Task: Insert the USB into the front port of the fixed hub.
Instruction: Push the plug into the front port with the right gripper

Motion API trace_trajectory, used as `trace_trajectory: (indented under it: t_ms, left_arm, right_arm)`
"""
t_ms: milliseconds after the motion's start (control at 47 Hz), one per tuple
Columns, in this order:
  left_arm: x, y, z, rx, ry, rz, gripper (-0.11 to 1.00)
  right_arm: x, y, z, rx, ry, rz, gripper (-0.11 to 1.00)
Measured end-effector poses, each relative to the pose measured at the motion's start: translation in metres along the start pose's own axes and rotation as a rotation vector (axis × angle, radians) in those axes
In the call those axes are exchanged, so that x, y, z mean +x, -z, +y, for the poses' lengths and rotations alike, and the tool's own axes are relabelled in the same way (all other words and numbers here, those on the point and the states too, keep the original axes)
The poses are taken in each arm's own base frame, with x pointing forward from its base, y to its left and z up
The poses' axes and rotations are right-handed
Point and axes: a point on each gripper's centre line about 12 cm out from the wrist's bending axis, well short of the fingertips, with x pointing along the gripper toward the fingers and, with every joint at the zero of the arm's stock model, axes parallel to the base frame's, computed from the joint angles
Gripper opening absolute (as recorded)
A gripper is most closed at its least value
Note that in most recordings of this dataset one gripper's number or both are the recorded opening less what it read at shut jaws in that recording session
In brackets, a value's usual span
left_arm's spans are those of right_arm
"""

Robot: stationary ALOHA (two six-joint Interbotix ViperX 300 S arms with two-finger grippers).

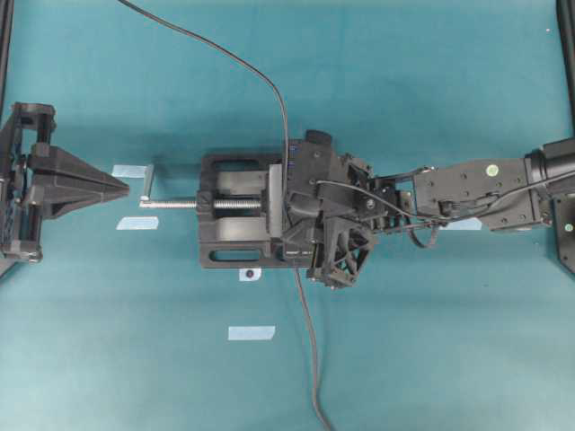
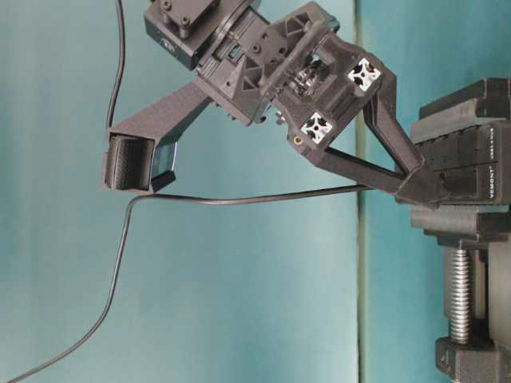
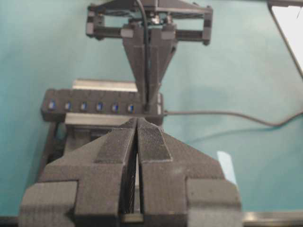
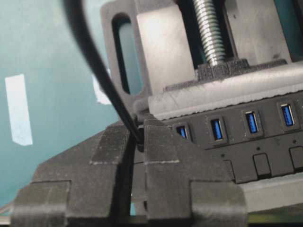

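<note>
My right gripper is shut on the USB, a small black plug whose thin cable rises up and to the left. It holds the plug at the end port of the fixed hub, next to the row of blue ports; the fingers hide how deep the plug sits. From the left wrist the right gripper stands upright on the right end of the hub. Overhead, the right gripper covers most of the hub. My left gripper is shut and empty, well to the left.
The black vise clamps the hub, and its silver screw handle points toward my left gripper. The hub's own cable runs toward the near edge. The USB cable trails to the far edge. Tape strips lie on the teal cloth.
</note>
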Motion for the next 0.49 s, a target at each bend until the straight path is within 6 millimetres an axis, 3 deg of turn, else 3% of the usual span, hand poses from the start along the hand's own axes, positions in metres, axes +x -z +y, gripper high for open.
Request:
trace_trajectory:
  t_ms: [213,490]
  left_arm:
    - [0.0000,0.0000,-0.0025,0.001,0.012,-0.001,0.00]
    - [0.0000,0.0000,-0.0029,0.003,0.014,-0.001,0.00]
  right_arm:
    - [0.0019,0.0001,0.0014,-0.001,-0.006,-0.009,0.23]
    - [0.0027,0.0034,0.0076,-0.013,-0.015,0.001,0.59]
